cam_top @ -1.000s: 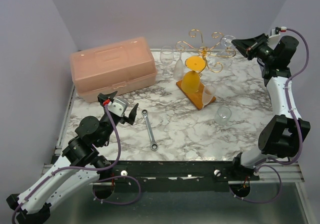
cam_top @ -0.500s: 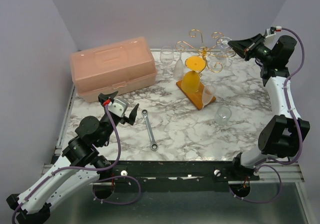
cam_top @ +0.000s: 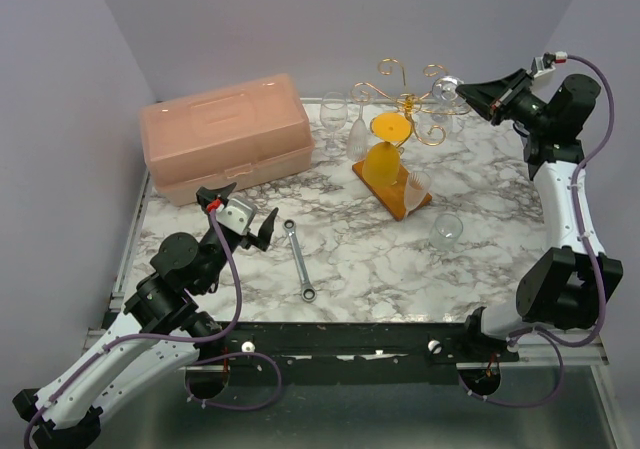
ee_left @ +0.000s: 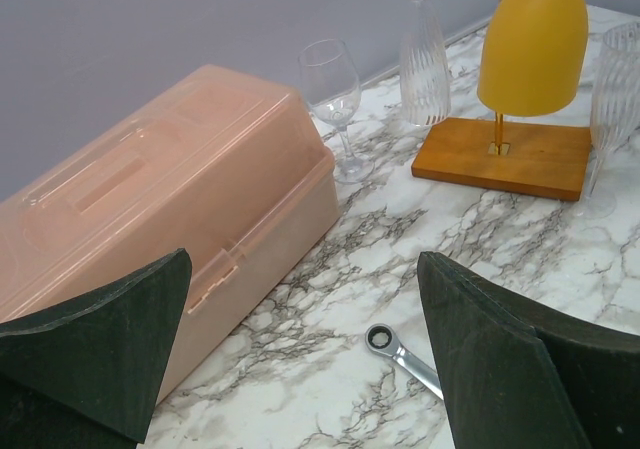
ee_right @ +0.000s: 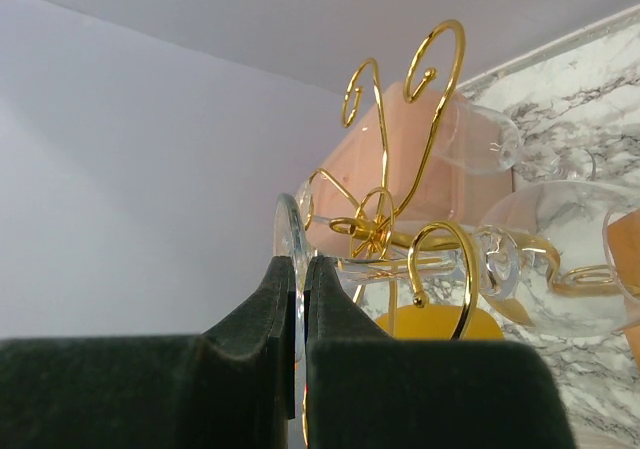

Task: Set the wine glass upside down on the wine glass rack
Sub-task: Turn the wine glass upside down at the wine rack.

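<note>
Top external view, left to right: my left gripper point(cam_top: 240, 211) hovers well above the near-left corner, jaws spread wide and holding nothing. Behind it, the pink case point(cam_top: 225, 137) fills the rear-left of the marble table point(cam_top: 370, 269), close to its edges. The wrench point(cam_top: 299, 259) lies just right of that gripper, with bare marble from there to the front edge. One clear glass stands upright between the case and the wine glass rack point(cam_top: 392, 191), which stands near the rear wall with a yellow glass point(cam_top: 385, 159) and a clear one hanging on it. A loose glass point(cam_top: 447, 229) rests right of the base. My right gripper point(cam_top: 466, 93) is clamped on the foot of the wine glass point(cam_top: 449, 90), raised at the rack's curled arms, and the stem reaches in among them.
</note>
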You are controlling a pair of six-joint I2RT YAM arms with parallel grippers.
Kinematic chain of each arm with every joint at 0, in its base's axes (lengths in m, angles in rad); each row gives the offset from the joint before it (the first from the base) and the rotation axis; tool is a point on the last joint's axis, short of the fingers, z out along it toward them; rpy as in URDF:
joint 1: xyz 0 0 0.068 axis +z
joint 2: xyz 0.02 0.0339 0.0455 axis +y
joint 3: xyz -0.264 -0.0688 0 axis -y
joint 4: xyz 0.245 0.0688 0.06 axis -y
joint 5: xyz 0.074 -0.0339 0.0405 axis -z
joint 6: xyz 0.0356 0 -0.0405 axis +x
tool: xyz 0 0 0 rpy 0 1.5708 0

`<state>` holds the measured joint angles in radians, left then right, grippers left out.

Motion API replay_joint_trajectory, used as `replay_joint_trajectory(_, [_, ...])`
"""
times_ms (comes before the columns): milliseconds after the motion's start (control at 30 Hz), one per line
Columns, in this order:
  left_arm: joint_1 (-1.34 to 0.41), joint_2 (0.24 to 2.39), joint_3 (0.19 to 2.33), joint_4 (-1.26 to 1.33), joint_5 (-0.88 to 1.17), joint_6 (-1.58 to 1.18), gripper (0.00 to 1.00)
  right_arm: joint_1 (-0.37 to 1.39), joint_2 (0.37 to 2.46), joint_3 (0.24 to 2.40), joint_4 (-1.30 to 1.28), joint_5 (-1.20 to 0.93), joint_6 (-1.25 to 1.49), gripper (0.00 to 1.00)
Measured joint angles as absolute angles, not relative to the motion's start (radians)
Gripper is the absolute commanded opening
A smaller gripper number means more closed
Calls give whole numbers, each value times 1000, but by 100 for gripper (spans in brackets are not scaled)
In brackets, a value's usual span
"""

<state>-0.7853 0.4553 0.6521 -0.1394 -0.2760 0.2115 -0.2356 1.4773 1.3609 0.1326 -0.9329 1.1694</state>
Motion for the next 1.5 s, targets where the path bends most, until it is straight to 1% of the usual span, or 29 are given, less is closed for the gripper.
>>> replay_joint_trajectory(400, [-785,446,652,-141,-276,212,98,-253,1415,1320,74,-932,1126,0])
replay_joint_trajectory(1000, [-785,438,652,-146,-275,212,99,-323,1397,1310,59,-921,1127,0])
replay_joint_trajectory(1133, [-785,438,652,-146,-275,212,99,-323,1412,1312,61,-917,1129,1])
replay_joint_trajectory(1500, [-785,439,652,-146,-274,212,99,-323,1538,1357,88,-916,1167,2])
